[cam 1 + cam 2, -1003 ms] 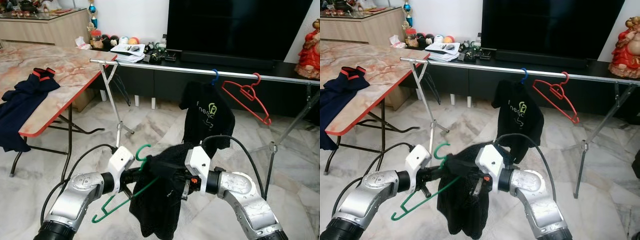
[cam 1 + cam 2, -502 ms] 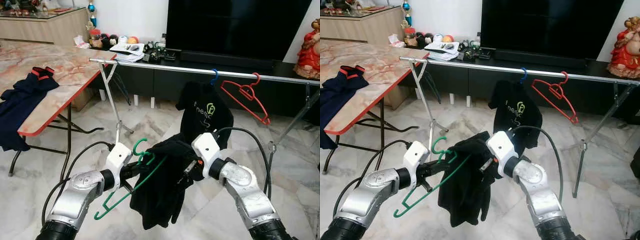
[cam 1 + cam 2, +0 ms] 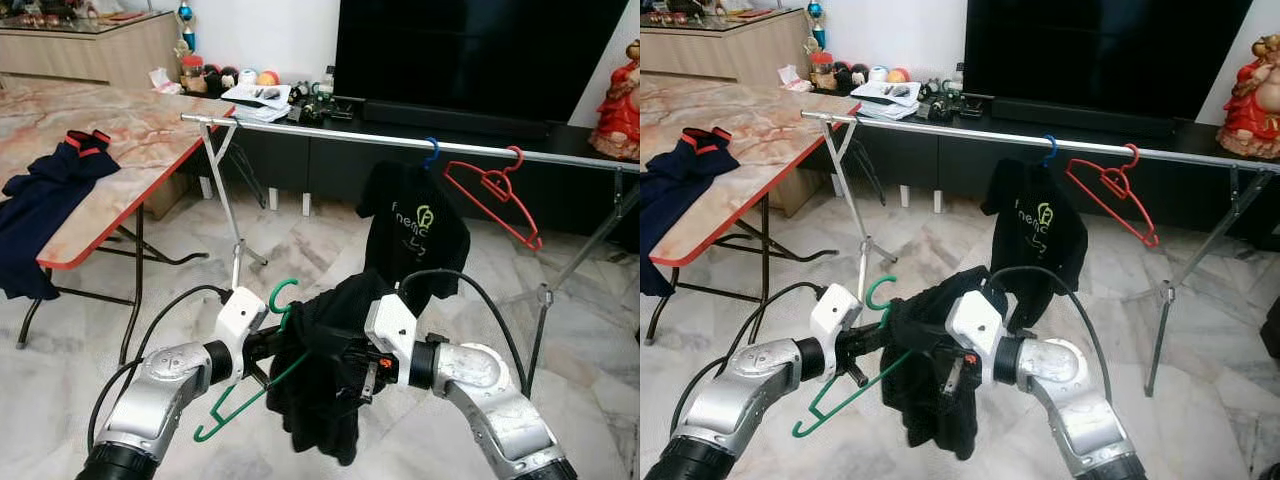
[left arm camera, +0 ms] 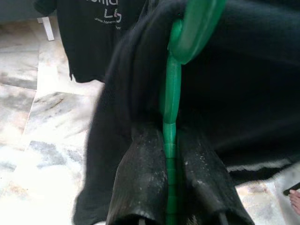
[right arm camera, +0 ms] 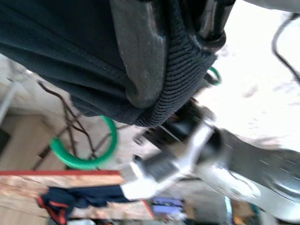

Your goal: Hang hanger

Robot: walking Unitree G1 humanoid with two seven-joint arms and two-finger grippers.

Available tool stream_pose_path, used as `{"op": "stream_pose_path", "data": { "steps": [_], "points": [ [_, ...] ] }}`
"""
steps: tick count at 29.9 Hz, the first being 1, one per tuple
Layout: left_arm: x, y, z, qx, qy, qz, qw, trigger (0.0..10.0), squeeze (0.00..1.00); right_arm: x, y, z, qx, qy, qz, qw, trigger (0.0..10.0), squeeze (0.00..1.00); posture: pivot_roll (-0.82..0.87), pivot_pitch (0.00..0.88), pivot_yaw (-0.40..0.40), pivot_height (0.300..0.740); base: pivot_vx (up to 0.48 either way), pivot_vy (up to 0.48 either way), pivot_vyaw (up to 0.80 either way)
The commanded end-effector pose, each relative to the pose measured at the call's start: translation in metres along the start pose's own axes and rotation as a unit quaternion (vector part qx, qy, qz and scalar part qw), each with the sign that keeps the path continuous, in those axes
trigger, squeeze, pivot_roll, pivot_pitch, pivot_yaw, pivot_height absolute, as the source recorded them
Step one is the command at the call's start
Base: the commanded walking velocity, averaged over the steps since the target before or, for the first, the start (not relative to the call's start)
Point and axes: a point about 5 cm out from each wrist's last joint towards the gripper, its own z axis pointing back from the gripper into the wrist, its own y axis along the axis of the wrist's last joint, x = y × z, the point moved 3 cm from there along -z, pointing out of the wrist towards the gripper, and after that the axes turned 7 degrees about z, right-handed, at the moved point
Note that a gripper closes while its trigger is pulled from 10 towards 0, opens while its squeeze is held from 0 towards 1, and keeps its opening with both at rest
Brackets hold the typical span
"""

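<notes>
Left eye view: the left gripper (image 3: 268, 343) holds a thin green hanger (image 3: 262, 375) low over the marble floor (image 3: 180, 300), in front of the metal rail (image 3: 330, 134). A limp black garment (image 3: 320, 385) is draped over the hanger, and the right gripper (image 3: 350, 362) is buried in its folds. On the rail's right part hang a black printed T-shirt (image 3: 412, 230) on a blue hook and a bare red hanger (image 3: 495, 198).

Right eye view: a navy garment (image 3: 675, 185) lies over the table's (image 3: 760, 130) near left edge.

Left wrist view: both black fingers (image 4: 140, 183) are clamped on the green stem.

Right wrist view: ribbed knit is pinched between that gripper's fingers (image 5: 143, 51); the hanger's round hook shows beyond.
</notes>
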Motion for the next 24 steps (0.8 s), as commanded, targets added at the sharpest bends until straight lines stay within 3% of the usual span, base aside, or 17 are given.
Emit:
{"op": "stream_pose_path", "data": {
  "steps": [1, 6, 11, 12, 16, 24],
  "points": [
    [-0.002, 0.009, 0.001, 0.017, 0.003, 0.002, 1.000, 10.0, 0.00, -0.009, 0.011, -0.002, 0.024, 0.032, 0.005, 0.999, 10.0, 0.00, 0.09, 0.015, -0.042, 0.740, 0.000, 0.000, 0.00],
    [-0.002, 0.009, 0.001, 0.019, 0.006, 0.005, 1.000, 10.0, 0.00, -0.016, 0.021, 0.003, 0.055, 0.055, -0.013, 0.997, 10.0, 0.00, 0.09, 0.015, -0.042, 0.740, 0.000, 0.000, 0.00],
    [-0.004, 0.010, 0.001, 0.021, 0.009, 0.005, 1.000, 10.0, 0.00, 0.003, -0.003, 0.009, -0.015, -0.010, 0.007, 1.000, 10.0, 0.00, 0.09, 0.016, -0.041, 0.740, 0.000, 0.000, 0.00],
    [-0.004, 0.010, 0.001, 0.022, 0.010, 0.005, 1.000, 10.0, 0.00, 0.013, -0.012, 0.012, -0.040, -0.044, 0.015, 0.998, 10.0, 0.00, 0.09, 0.015, -0.042, 0.740, 0.000, 0.000, 0.00],
    [-0.005, 0.010, 0.001, 0.024, 0.015, 0.006, 1.000, 10.0, 0.00, 0.020, -0.016, 0.017, -0.047, -0.070, 0.008, 0.996, 10.0, 0.00, 0.09, 0.016, -0.042, 0.740, 0.000, 0.000, 0.00],
    [-0.007, 0.011, 0.001, 0.029, 0.019, 0.009, 0.999, 10.0, 0.00, 0.013, -0.013, 0.014, -0.042, -0.047, 0.003, 0.998, 10.0, 0.00, 0.09, 0.016, -0.042, 0.740, 0.000, 0.000, 0.00]
  ]
}}
